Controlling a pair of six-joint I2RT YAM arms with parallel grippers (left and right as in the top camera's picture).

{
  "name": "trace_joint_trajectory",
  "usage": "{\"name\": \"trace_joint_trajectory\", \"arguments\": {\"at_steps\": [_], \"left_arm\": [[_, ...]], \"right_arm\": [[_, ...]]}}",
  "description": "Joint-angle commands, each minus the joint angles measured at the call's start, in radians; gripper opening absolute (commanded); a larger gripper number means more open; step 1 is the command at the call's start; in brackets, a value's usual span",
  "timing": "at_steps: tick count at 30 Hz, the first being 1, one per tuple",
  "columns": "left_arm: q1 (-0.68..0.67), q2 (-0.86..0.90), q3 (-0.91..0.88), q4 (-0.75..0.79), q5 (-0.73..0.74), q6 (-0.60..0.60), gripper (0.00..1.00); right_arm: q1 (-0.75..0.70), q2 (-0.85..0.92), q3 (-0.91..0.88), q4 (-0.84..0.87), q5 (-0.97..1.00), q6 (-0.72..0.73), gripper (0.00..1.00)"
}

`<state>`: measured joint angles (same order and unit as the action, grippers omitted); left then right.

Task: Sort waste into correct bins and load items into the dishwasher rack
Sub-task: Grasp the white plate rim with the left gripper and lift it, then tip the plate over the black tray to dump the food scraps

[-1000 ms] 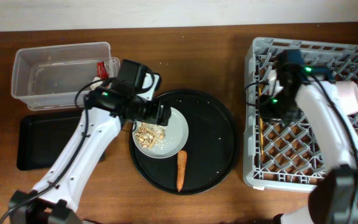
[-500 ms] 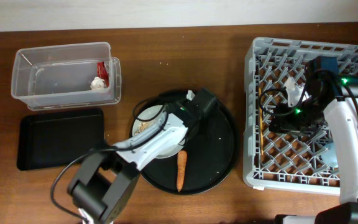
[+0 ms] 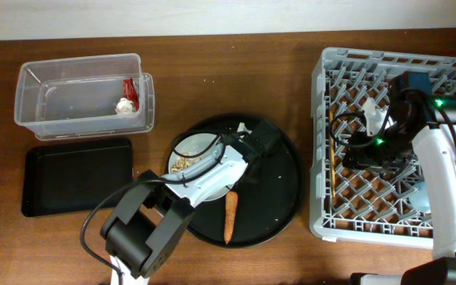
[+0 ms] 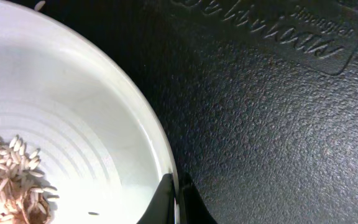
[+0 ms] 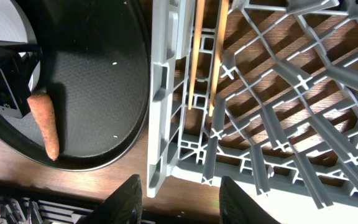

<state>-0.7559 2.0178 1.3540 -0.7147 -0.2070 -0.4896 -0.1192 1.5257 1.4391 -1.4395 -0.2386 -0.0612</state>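
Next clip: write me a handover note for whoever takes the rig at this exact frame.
Left gripper: shut on the plate rim, scraps on it, atop the round tray.
Right gripper: open, empty, over the rack edge.
Done: wrapper and paper in the clear tub; chopsticks in the rack.
To do: scraps and carrot to bins, plate to rack. Bowl, cup: unclear.

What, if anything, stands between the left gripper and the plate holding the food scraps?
Nothing visible does. The left gripper is at the plate, with one finger on each side of its rim, above the round black tray. The food scraps lie farther in on the plate, and the carrot lies apart on the tray.
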Motion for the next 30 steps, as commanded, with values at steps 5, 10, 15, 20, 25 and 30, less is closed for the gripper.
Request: {"name": "trace_joint_trajectory", "arguments": {"at_steps": [5, 10, 15, 20, 25, 30], "left_arm": [[0.006, 0.029, 0.114, -0.194, -0.115, 0.005, 0.0], [0.006, 0.029, 0.211, -0.33, -0.15, 0.004, 0.0], [0.006, 0.008, 0.26, -0.428, -0.16, 0.003, 0.0], [0.132, -0.138, 0.26, -0.521, -0.16, -0.048, 0.0], [0.435, -0.227, 0.259, -0.615, -0.09, -0.008, 0.0], [0.691, -0.227, 0.258, -0.589, 0.186, 0.195, 0.0]], "right_arm": [[-0.006, -0.001, -0.003, -0.005, -0.016, -0.011, 0.4], [-0.006, -0.001, -0.003, -0.004, -0.016, -0.011, 0.4], [-0.006, -0.001, -0.003, -0.004, -0.016, -0.011, 0.4], [-0.006, -0.001, -0.003, -0.001, -0.012, -0.014, 0.4], [-0.006, -0.001, -0.003, -0.002, -0.012, -0.014, 0.4], [-0.006, -0.001, -0.003, -0.002, -0.012, -0.013, 0.4]]}}
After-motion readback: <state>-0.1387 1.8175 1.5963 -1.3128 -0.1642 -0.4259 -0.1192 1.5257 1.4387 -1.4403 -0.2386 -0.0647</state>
